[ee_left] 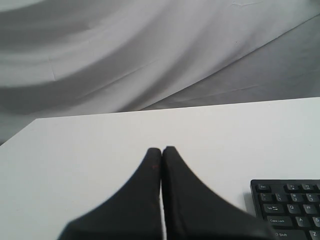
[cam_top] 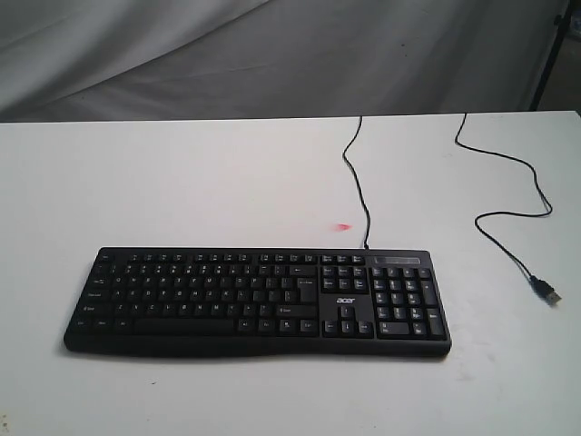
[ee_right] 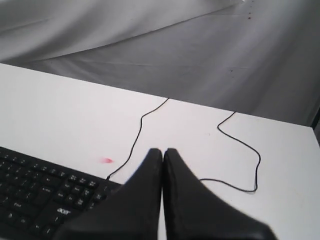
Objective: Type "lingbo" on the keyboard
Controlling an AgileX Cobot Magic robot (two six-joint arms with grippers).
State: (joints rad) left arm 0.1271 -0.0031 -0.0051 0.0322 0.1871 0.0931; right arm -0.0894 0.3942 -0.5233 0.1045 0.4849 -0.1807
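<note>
Left gripper, right gripper both pinched closed (empty) — pokers, I'd guess, for the flat black keyboard.

left hand fingers pressed together, right hand likewise

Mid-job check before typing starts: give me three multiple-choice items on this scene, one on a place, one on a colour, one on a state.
1. The red mark lies: A on the keys; B on the table behind the keyboard; C in front of the keyboard.
2. The keyboard is: A white; B grey; C black.
3. The left gripper is: A shut; B wide open; C half open.
Answers: B, the mark sits on white table beyond the keyboard's back edge; C, its body and keys are black; A, its fingers touch with nothing between.
</note>
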